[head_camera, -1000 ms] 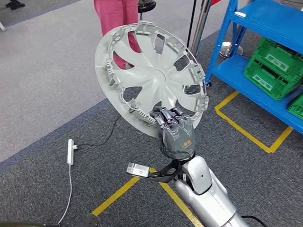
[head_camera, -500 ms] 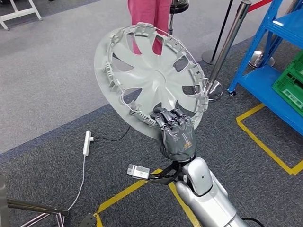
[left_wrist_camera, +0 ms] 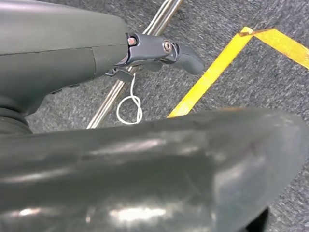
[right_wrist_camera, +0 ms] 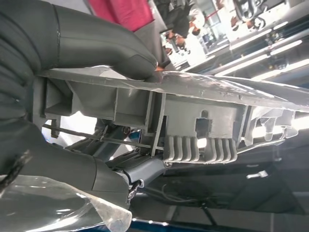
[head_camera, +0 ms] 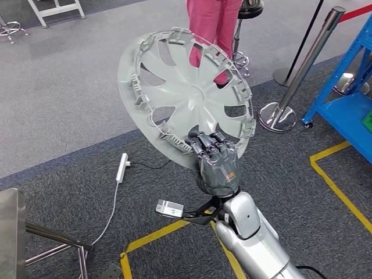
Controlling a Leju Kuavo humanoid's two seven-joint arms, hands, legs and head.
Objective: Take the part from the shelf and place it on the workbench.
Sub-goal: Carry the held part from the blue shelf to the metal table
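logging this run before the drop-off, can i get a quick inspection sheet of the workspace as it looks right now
surface: dark carpet floor with yellow tape lines; grey metal bench corner at the lower left edge.
job's things: grey hubcap held up off the floor, tilted, inner side toward the camera.
clutter: nothing seen.
hands: right hand grips the hubcap's lower rim, thumb on one face; left hand hangs over the floor, holding nothing seen.
cables: white power strip with its cord lying on the carpet.
surroundings: person in pink trousers, chrome barrier post, blue shelf.
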